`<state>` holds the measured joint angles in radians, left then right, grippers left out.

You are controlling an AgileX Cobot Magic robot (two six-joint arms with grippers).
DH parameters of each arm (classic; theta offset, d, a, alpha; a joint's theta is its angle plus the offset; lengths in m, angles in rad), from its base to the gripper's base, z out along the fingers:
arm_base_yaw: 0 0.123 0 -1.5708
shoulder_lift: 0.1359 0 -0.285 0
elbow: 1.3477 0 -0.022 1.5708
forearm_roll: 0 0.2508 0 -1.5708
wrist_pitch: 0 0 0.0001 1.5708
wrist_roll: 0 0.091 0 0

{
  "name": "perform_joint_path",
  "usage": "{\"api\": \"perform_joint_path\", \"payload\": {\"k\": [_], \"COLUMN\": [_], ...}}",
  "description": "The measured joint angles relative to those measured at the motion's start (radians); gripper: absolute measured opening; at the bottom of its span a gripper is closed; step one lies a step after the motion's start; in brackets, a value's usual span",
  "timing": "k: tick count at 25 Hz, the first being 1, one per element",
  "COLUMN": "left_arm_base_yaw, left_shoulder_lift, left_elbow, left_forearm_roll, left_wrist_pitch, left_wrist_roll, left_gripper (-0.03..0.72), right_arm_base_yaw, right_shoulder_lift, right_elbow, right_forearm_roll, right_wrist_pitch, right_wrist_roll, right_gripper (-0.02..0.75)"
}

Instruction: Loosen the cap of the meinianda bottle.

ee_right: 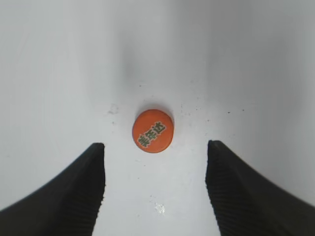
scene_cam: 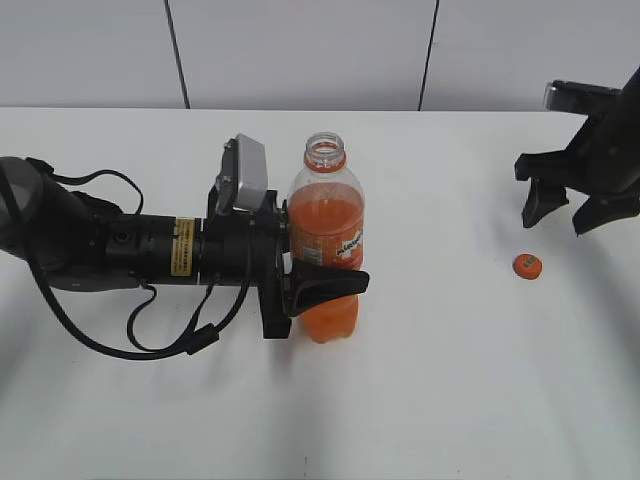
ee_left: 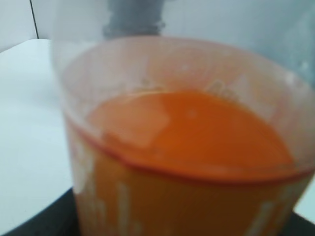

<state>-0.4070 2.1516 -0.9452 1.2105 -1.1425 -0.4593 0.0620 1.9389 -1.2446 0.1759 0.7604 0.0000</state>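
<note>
The meinianda bottle point(scene_cam: 327, 240) stands upright at the table's middle, its neck open with no cap on it. My left gripper point(scene_cam: 325, 285) is shut on its lower body. In the left wrist view the bottle point(ee_left: 187, 147) fills the frame with orange drink. The orange cap point(scene_cam: 527, 265) lies flat on the table at the right, apart from the bottle. My right gripper point(scene_cam: 565, 218) hangs open and empty just above and behind the cap. In the right wrist view the cap point(ee_right: 153, 131) lies ahead of the open jaws point(ee_right: 155, 187), touching neither finger.
The white table point(scene_cam: 450, 380) carries nothing else. A pale panelled wall point(scene_cam: 300, 50) runs along its far edge. The left arm's cables point(scene_cam: 160, 340) loop over the table at the left.
</note>
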Motion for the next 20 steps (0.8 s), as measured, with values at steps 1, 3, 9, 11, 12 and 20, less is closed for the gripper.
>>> {"api": "perform_joint_path", "payload": {"k": [1, 3, 9, 11, 12, 20], "left_arm_base_yaw": [0.000, 0.000, 0.000, 0.001, 0.001, 0.001], "left_shoulder_lift": [0.000, 0.000, 0.000, 0.001, 0.002, 0.006], "left_elbow": [0.000, 0.000, 0.000, 0.001, 0.001, 0.001], "left_forearm_roll": [0.000, 0.000, 0.002, 0.007, 0.008, 0.016], "left_wrist_pitch": [0.000, 0.000, -0.014, -0.021, -0.026, -0.053], "left_wrist_roll": [0.000, 0.000, 0.004, 0.005, 0.005, 0.005], "left_gripper": [0.415, 0.415, 0.451, 0.487, 0.503, 0.529], "right_arm_base_yaw": [0.000, 0.000, -0.001, -0.001, -0.001, -0.001], "right_shoulder_lift": [-0.010, -0.023, -0.036, -0.036, -0.036, -0.036], "right_elbow": [-0.021, -0.054, -0.107, -0.108, -0.109, -0.111], "right_forearm_roll": [0.000, 0.000, 0.001, 0.002, 0.003, 0.003], "right_wrist_pitch": [0.025, 0.062, 0.117, 0.126, 0.129, 0.134], "right_wrist_roll": [0.000, 0.000, 0.000, 0.000, 0.000, 0.000], "right_gripper": [0.480, 0.480, 0.480, 0.480, 0.480, 0.480]}}
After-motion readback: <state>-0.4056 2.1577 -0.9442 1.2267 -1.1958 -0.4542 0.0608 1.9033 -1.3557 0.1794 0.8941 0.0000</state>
